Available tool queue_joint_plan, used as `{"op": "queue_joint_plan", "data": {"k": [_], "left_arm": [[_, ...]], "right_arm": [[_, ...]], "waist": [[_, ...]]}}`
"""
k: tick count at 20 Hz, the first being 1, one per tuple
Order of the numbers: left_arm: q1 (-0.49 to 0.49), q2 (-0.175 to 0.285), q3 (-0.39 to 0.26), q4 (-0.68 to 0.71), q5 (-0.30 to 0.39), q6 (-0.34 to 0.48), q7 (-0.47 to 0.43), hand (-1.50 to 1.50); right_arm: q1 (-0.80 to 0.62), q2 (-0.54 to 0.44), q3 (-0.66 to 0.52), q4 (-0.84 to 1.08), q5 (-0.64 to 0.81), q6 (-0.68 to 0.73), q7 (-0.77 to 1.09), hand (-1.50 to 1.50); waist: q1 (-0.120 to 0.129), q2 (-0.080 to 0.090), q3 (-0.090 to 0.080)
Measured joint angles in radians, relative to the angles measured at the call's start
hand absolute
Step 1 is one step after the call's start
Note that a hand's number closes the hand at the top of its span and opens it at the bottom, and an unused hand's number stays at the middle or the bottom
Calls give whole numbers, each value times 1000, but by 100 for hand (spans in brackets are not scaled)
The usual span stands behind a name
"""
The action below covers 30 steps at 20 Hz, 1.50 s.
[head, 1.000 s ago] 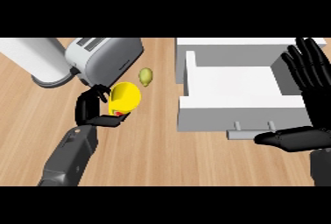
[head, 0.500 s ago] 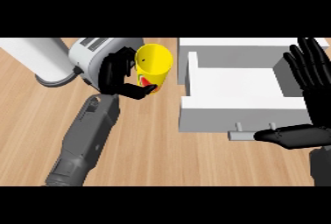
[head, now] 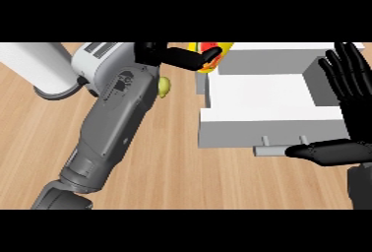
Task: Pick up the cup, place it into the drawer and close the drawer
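Observation:
The yellow cup [head: 218, 53] with red markings is held by my left hand [head: 174, 55] at the view's top edge, just left of the open white drawer [head: 269, 101]. Fingers and thumb curl round the cup, hiding most of it. The drawer stands pulled out, its inside bare, with a grey handle [head: 272, 149] at its front. My right hand [head: 347, 98] rests open at the right edge, fingers up, its thumb lying beside the drawer's handle.
A silver toaster [head: 102, 61] stands behind my left forearm. A white cylinder [head: 40, 66] lies at the far left. A small yellow-green object [head: 165, 87] sits on the wooden counter [head: 181, 182] next to the forearm.
My left hand has risen and swung right with the cup, from the counter by the toaster to the drawer's back left corner. The right hand stays still.

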Motion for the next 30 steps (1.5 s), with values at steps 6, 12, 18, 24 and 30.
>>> {"op": "queue_joint_plan", "data": {"k": [6,12,18,24,30], "left_arm": [[-170,-2,-73,161,55,123,115,150],[-250,-3,-165,332,109,194,152,150],[-290,-3,-265,442,135,141,220,150],[-253,-3,-360,467,163,113,229,-150],[-201,-3,-366,424,256,118,171,-150]], "right_arm": [[-14,-1,0,19,-10,13,-15,-150],[-48,-5,0,32,-24,25,-21,-150],[-81,-9,9,44,-34,39,-21,-150],[-124,-2,34,64,-39,52,-19,-150],[-143,12,77,73,-95,115,-17,150]], "waist": [[-28,9,0],[-65,20,1],[-107,31,2],[-160,44,2],[-191,51,1]]}}
